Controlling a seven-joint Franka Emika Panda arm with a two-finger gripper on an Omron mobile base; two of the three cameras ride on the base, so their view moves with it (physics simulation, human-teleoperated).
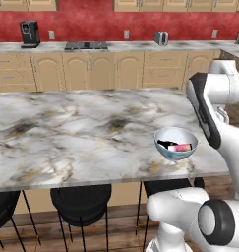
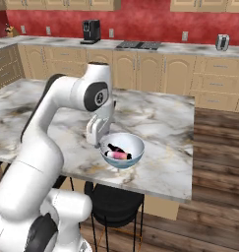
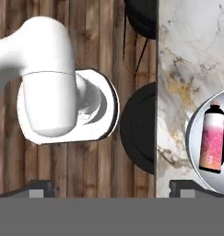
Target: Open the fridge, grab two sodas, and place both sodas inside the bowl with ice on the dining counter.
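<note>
Both sodas (image 2: pixel 118 153) are shown lying in the bowl (image 2: pixel 135 142). The hand (image 3: pixel 104 189), wide open and empty, is at the bowl's 9 o'clock; the rim could be clipped.

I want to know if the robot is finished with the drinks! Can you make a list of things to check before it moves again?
1. Pink soda bottle lying inside the small round pale blue bowl: ok.
2. Dark cola bottle in the same bowl: ok.
3. Bowl standing on the white marble dining counter, near its edge: ok.
4. Gripper open and holding nothing: ok.
5. Ice in the bowl: none seen.
</note>
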